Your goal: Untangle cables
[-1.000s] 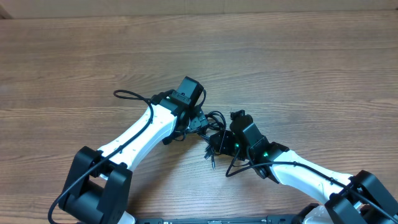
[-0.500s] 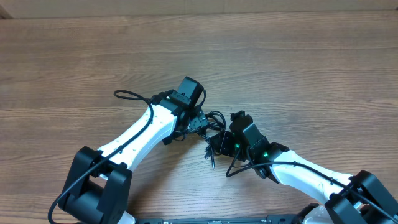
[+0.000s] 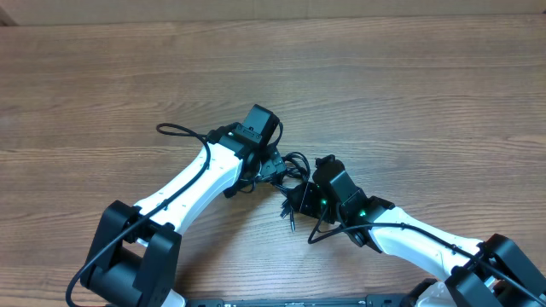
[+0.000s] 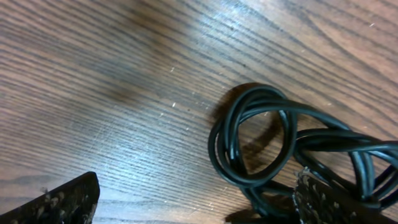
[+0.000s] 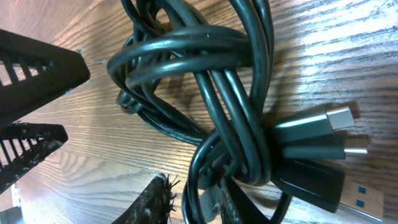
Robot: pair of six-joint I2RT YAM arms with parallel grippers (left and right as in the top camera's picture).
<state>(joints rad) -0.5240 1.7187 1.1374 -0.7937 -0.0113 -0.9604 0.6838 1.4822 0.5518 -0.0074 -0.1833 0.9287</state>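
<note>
The cables are thin black cords bunched in a knot at the table's middle, between my two grippers. Their loose ends trail toward the front. In the left wrist view a double loop of cable lies on the wood, and my left gripper stands wide open over it, its right finger against the cords. My right gripper is part open around a strand low in the knot. Silver plug ends and a black USB plug stick out to the right.
The wooden table stretches around the knot. The left arm's own thicker black cable loops out at the left. My left gripper's fingers show at the left edge of the right wrist view, close to the knot.
My right gripper has hardly moved. The left arm and its open jaws have not moved.
</note>
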